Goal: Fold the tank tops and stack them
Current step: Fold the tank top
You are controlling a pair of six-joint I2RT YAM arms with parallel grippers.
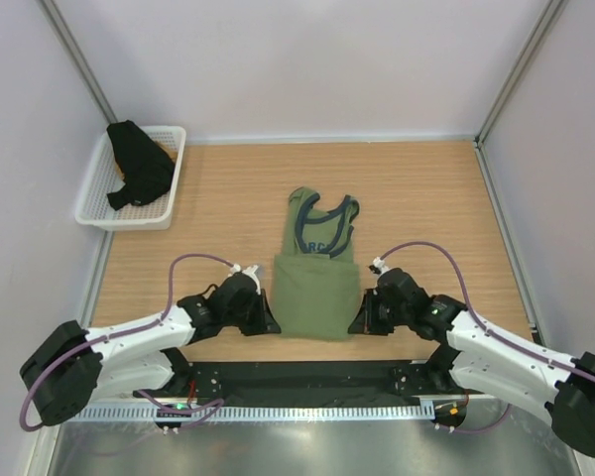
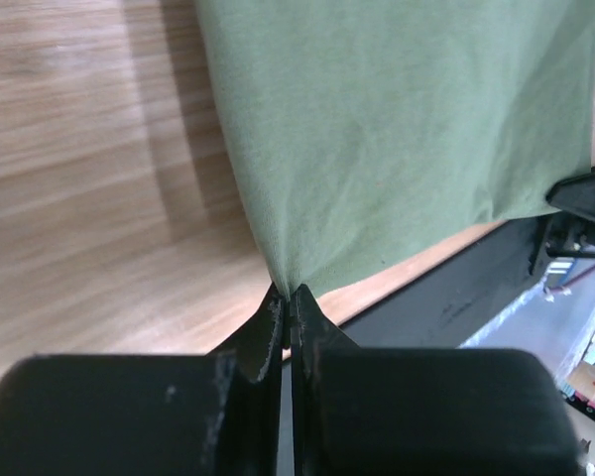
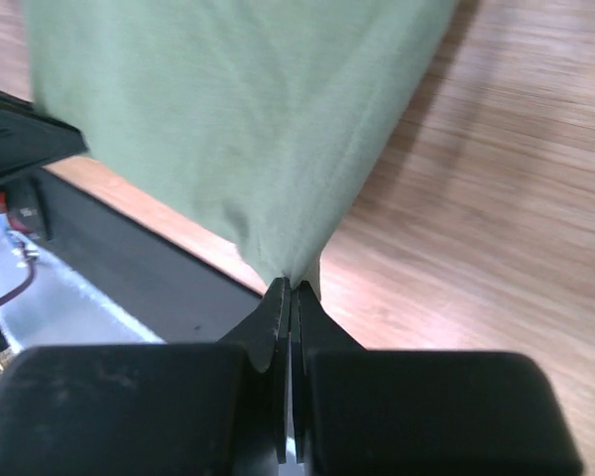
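We see an olive green tank top (image 1: 317, 288) spread in the middle of a wooden table (image 1: 426, 198), its neck and straps pointing away from our arms and its hem folded up over the chest. Our left gripper (image 2: 288, 297) is clamped shut on the folded edge's left corner, and our right gripper (image 3: 292, 288) is pinched closed on the right corner; each holds a small peak of cloth. A plain black tank top (image 1: 137, 169) lies bunched in a white mesh basket (image 1: 91, 212) at the far left, well apart. To fold well, we judge that both corners should rise together, travel evenly toward the straps with the folded edge taut between them, and land level so the edges meet squarely without wrinkles.
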